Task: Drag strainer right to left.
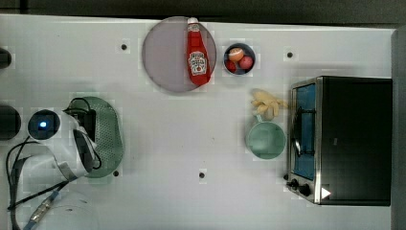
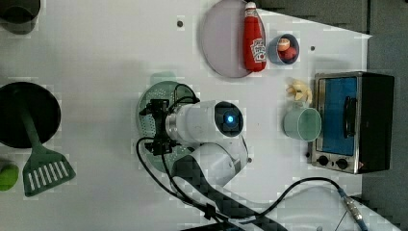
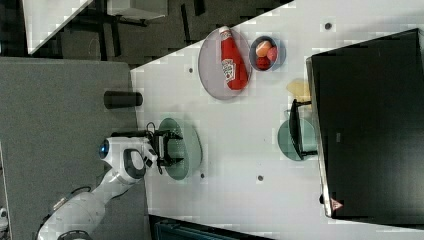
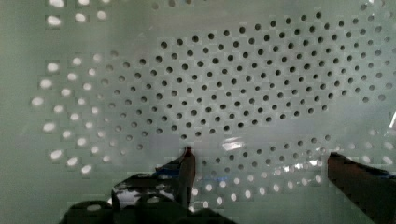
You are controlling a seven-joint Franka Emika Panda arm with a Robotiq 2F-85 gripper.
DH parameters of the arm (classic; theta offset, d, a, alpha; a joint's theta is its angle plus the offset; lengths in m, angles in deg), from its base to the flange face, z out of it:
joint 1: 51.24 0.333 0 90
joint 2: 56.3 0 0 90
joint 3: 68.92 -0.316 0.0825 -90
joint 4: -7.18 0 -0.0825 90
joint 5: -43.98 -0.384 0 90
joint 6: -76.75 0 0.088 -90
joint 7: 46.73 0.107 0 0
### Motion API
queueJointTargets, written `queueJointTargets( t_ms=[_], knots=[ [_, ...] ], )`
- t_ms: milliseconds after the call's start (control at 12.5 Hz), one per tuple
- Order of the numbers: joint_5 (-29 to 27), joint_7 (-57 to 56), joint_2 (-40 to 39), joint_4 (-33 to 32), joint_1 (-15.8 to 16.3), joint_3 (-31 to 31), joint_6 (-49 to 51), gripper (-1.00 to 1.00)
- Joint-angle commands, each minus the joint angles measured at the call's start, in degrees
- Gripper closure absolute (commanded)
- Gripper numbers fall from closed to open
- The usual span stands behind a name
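In the top view, the white robot arm [image 1: 57, 143] covers the left half of the pale sage-green perforated oval plastic strainer [image 1: 107, 134]; the picture's edge cuts its cables off.

The ketchup bottle [image 1: 197, 52], lying on the grey plate [image 1: 165, 55] well away from the hand [image 1: 88, 127], carries a white label [image 1: 197, 62] with dark lettering; the words are too small to read, though the keystone shape of the label shows in the top view and the right view. The toaster oven [image 1: 349, 139], at the far end of the surface [image 1: 191, 143] from the hand, bears a small white triangular warning sign [image 1: 325, 192] at a front corner; in the right view it shows red-edged, and its symbol cannot be made out. No other text, number or brand can be read.
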Motion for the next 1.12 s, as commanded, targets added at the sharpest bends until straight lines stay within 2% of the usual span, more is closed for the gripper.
queueJointTargets(
  t_ms=[80,480,640,880,1120],
  knots=[
    [-0.54,2.82,0.13,3.38,1.53,-0.45,-0.27,-1.0],
    [0.39,1.65,1.12,3.94,2.03,0.6,1.19,-1.0],
    [4.5,-6.26,5.21,2.92,1.98,3.59,3.54,-1.0],
    [5.02,-18.43,14.29,2.2,1.54,10.1,11.66,-1.0],
    [5.26,-35.5,24.61,2.34,0.73,19.06,22.37,-1.0]
  ],
)
